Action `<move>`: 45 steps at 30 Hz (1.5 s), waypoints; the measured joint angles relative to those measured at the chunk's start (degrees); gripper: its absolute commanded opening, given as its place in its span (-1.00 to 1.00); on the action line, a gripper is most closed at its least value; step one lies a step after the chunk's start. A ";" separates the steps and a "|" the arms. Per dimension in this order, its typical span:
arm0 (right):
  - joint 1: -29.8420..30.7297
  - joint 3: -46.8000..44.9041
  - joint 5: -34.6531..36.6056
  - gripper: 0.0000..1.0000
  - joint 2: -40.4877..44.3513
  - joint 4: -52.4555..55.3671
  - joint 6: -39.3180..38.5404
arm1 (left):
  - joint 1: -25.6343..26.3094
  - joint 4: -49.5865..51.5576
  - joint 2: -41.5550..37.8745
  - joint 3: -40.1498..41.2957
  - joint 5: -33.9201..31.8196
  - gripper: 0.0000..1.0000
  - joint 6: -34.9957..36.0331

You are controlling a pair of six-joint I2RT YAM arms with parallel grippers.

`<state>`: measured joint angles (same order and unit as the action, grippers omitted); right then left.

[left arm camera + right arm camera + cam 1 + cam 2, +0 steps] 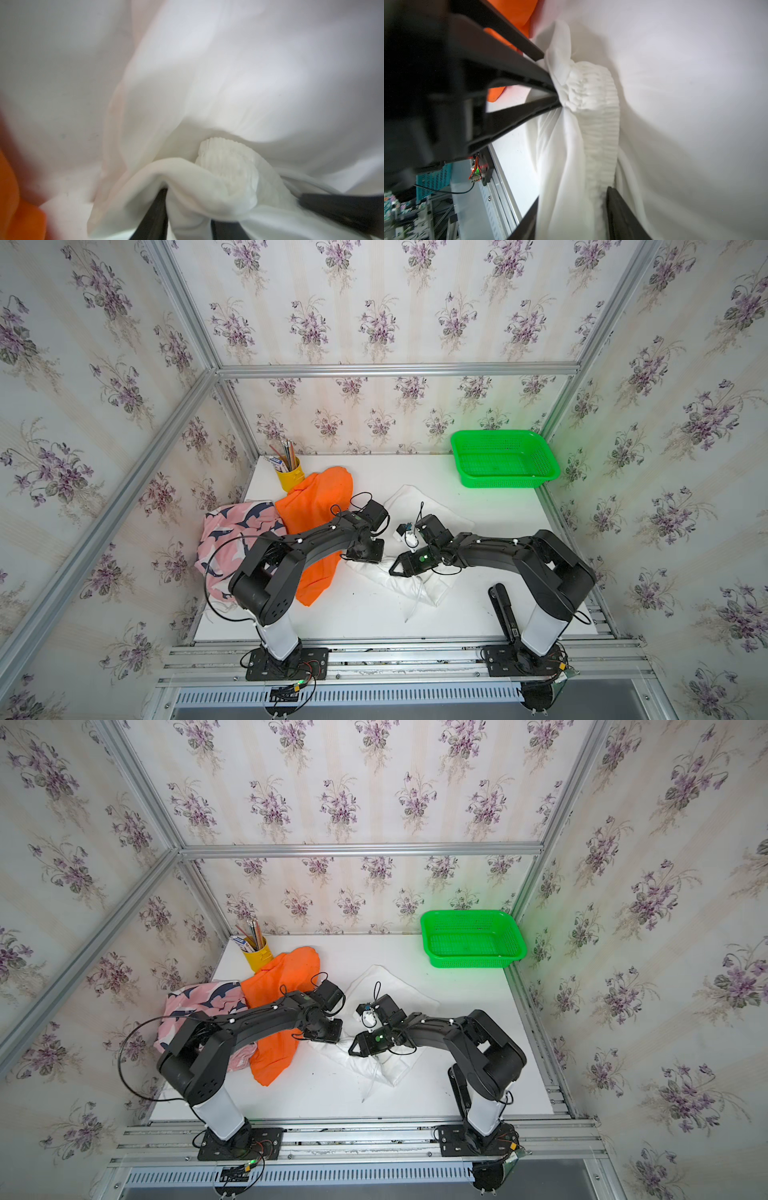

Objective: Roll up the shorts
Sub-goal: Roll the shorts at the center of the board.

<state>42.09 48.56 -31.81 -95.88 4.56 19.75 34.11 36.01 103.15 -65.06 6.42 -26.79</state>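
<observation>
left claw (557, 94): you are pinching the white shorts (415, 501) at the gathered waistband, jaws nearly together
right claw (573, 195): you are straddling that waistband, jaws partly apart
claws: two
shorts: three are lying on the desk (365, 616), white mid-desk, orange shorts (316, 506) and pink shark-print shorts (230, 531) to your left
others: one green basket (500, 482), one pencil cup (291, 480)

One green basket (505, 481). Left of it, three shorts: white shorts (409, 499), orange shorts (316, 506), shark-print shorts (232, 526). One yellow pencil cup (289, 479). Two arms: left arm (316, 539), right arm (490, 551).

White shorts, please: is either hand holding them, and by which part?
The left hand pinches the white shorts by the gathered waistband; the right hand stands open.
</observation>
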 measured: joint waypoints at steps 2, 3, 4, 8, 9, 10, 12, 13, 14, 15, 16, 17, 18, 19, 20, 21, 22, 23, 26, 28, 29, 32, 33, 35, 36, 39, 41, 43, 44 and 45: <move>0.00 -1.51 2.40 -0.19 3.50 1.86 0.02 | -0.02 -0.02 1.55 -0.81 0.04 -0.37 0.76; 0.00 -2.14 3.21 -0.22 4.61 2.58 0.07 | -0.02 0.11 1.86 -1.07 0.11 -0.38 0.87; -0.04 -3.02 4.24 -0.38 5.79 3.06 0.24 | -0.02 0.13 2.19 -1.42 0.33 -0.39 1.20; -0.31 -6.45 7.02 -1.00 7.69 2.62 1.36 | 0.02 -0.52 2.82 -2.12 1.36 -0.37 1.90; -0.31 -7.10 7.65 -1.00 7.54 2.23 1.51 | 0.04 -0.72 2.82 -2.12 1.46 -0.37 1.95; -0.31 -7.69 8.55 -1.00 6.99 1.55 1.51 | 0.04 -0.81 2.80 -2.12 1.60 -0.37 2.12; -0.31 -8.13 9.77 -0.95 5.62 0.96 1.49 | 0.04 -0.83 2.80 -2.27 1.77 -0.37 2.19; -0.17 -7.98 10.34 -0.67 5.51 1.07 1.46 | 0.04 -0.81 2.80 -2.36 1.81 -0.37 2.27; 0.52 -7.45 12.46 -0.34 6.21 1.90 1.46 | 0.04 -0.81 2.80 -2.45 1.97 -0.37 2.32; 1.40 -6.80 14.82 -0.13 7.21 3.30 1.49 | 0.04 -0.96 2.80 -2.45 2.16 -0.37 2.34; 2.67 -5.95 17.86 0.00 8.90 5.35 1.22 | 0.07 -0.96 2.80 -2.45 2.16 -0.37 2.34; 4.07 -4.85 21.22 0.07 10.82 7.65 0.70 | 0.04 -0.94 2.80 -2.40 2.14 -0.37 2.36; 5.31 -3.82 24.26 0.10 12.44 9.09 -0.17 | 0.04 -0.94 2.75 -2.38 2.05 -0.37 2.38; 6.67 -2.67 27.39 0.12 14.08 9.97 -1.53 | 0.04 -0.94 2.71 -2.36 1.86 -0.37 2.40; 8.31 -1.46 30.34 0.13 15.52 10.43 -3.30 | 0.04 -0.92 2.69 -2.36 1.68 -0.37 2.43; 9.62 -0.79 32.52 0.14 16.24 10.51 -4.42 | 0.02 -0.90 2.69 -2.38 1.68 -0.37 2.56; 11.28 -0.09 34.69 0.15 16.72 10.71 -6.49 | 0.02 -0.85 2.69 -2.45 1.64 -0.37 2.60; 13.11 0.66 36.50 0.19 16.74 11.10 -8.55 | 0.02 -0.76 2.69 -2.54 1.51 -0.37 2.71; 19.71 2.67 41.11 0.33 15.08 11.32 -15.43 | 0.00 -0.63 2.69 -2.71 1.31 -0.37 2.78; 23.15 3.10 43.28 0.42 13.00 10.38 -19.47 | 0.00 -0.63 2.69 -2.71 1.29 -0.36 2.78; 24.37 3.13 44.28 0.46 11.43 9.99 -21.64 | 0.00 -0.63 2.69 -2.71 1.27 -0.37 2.78; 25.99 2.54 47.34 0.54 6.73 8.20 -25.57 | -0.02 -0.66 2.69 -2.64 1.27 -0.37 2.80; 26.34 2.51 48.50 0.55 5.16 7.89 -26.32 | -0.02 -0.70 2.67 -2.56 1.27 -0.37 2.80; 26.84 1.99 51.69 0.57 1.53 5.64 -28.59 | -0.09 -1.07 2.36 -2.10 1.27 -0.37 2.82; 26.91 1.51 53.13 0.57 0.15 4.48 -29.38 | -0.13 -1.18 2.21 -1.88 1.29 -0.36 2.84; 26.91 0.28 60.04 0.40 -3.85 -1.77 -31.12 | -0.26 -1.53 1.95 -1.40 1.38 -0.36 3.02; 26.88 -0.26 63.87 -0.11 -5.68 -6.16 -32.06 | -0.33 -1.73 1.53 -1.03 1.38 -0.35 3.43; 26.91 -0.94 65.05 -0.60 -6.19 -7.34 -32.39 | -0.39 -1.99 0.63 -0.31 1.55 -0.31 3.91; 26.91 -1.22 65.05 -0.71 -6.14 -7.17 -32.68 | -0.46 -1.99 0.00 0.11 1.64 -0.25 4.17; 26.88 -1.27 64.89 -0.78 -5.86 -6.67 -32.72 | -0.59 -1.95 -0.74 0.52 1.81 -0.13 4.33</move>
<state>68.97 47.29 33.08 -101.73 -2.11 -12.97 33.52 34.06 102.41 -64.53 8.23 -22.46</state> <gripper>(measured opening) 0.191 0.360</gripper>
